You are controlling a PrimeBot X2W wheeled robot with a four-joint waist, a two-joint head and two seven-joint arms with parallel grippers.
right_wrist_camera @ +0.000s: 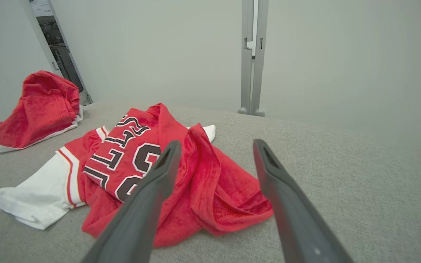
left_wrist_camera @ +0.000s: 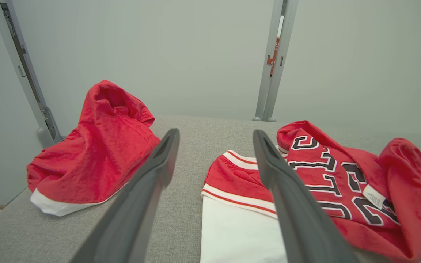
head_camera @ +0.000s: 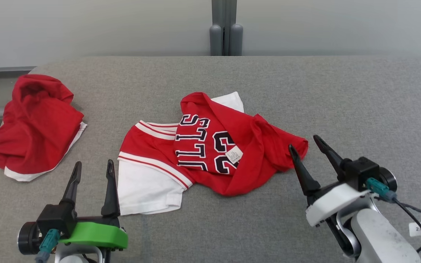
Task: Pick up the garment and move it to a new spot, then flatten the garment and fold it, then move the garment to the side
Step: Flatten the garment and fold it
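The garment [head_camera: 210, 146], a red jersey with white sleeves and dark lettering, lies crumpled on the middle of the grey padded table [head_camera: 342, 95]. My left gripper [head_camera: 94, 162] stands open near the table's front, its right finger just beside the white sleeve. My right gripper [head_camera: 303, 142] is open too, fingertips at the garment's red right-hand end, with nothing between them. In the left wrist view the garment [left_wrist_camera: 323, 171] lies to the right of the open left gripper [left_wrist_camera: 215, 132]. In the right wrist view the red cloth [right_wrist_camera: 210, 190] lies under and between the fingers of the open right gripper [right_wrist_camera: 216, 142].
A second red garment with a white edge [head_camera: 35, 124] sits bunched at the table's far left, near the edge. A grey post [head_camera: 226, 29] rises behind the table's back edge. Bare table stretches to the right and behind the jersey.
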